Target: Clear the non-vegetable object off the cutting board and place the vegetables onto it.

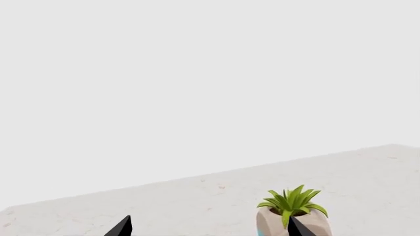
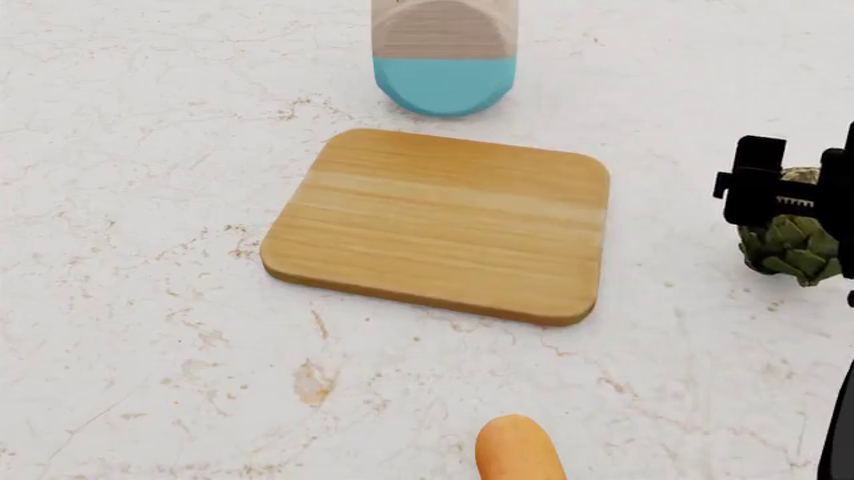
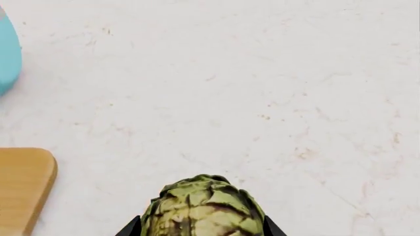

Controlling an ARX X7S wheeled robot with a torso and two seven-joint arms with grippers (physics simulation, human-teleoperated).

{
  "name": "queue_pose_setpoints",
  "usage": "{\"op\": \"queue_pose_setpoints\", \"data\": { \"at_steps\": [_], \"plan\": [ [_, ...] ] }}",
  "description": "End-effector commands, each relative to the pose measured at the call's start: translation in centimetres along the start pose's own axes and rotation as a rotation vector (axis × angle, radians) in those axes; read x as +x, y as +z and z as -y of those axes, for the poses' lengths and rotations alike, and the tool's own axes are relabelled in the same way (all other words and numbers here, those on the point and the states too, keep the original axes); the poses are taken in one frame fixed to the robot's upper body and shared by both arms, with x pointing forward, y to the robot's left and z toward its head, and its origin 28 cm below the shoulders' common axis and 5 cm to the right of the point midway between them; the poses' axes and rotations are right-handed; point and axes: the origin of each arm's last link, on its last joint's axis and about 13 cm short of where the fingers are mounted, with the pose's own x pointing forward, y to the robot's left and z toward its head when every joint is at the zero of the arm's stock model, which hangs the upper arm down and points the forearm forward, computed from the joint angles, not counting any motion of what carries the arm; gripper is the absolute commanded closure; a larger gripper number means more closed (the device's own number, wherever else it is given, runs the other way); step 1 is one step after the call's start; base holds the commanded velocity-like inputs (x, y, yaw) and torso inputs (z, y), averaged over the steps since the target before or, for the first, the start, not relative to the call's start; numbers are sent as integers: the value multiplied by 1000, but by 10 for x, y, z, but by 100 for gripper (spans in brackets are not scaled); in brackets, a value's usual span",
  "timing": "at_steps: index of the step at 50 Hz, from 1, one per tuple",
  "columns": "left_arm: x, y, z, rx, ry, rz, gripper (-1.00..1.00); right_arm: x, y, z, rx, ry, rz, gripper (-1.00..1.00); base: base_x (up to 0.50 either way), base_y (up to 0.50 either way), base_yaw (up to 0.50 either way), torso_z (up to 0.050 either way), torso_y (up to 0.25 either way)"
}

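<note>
Starting at the left, the left gripper [image 1: 206, 227] never appears in the head view; its wrist camera looks out level across the marble counter [image 1: 196, 201], with two black fingertips well apart, so it is spread wide and holding nothing, seemingly parked out of the way. Beyond it stands a potted plant [image 1: 292, 211], green leaves in a beige pot with a teal-blue base.

Next comes the cutting board [image 2: 441, 225], bare, lying flat with its long side running across the view and slightly turned. Near the front edge an orange butternut squash [image 2: 518, 450] pokes in, rounded end towards the board, long axis roughly front to back; most of it is cut off. I can't see the garlic.

At the right, the right gripper [image 3: 202, 228] has a black finger on each flank of the artichoke [image 3: 203, 206], which sits well clear of the board's right edge, its tapered end pointing away from the wrist. Whether it rests on the counter or is carried just above, I can't tell; I'd judge it is being picked up there to go onto the board.
</note>
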Motion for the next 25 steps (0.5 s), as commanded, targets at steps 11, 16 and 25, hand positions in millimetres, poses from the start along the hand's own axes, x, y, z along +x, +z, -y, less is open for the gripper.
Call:
{"op": "queue_pose_setpoints", "data": {
  "at_steps": [11, 16, 25],
  "plan": [
    [-5, -1, -3, -7, 6, 5, -100, -11, -5, 11, -92, -61, -29, -100, 0, 0, -1, 0, 0],
    [-7, 1, -4, -3, 16, 9, -100, -18, 4, 9, -94, -46, -11, -100, 0, 0, -1, 0, 0],
    [-6, 2, -3, -5, 19, 16, -100, -38, 26, 3, -114, -6, 52, -100, 0, 0, 0, 0, 0]
  ]
}}
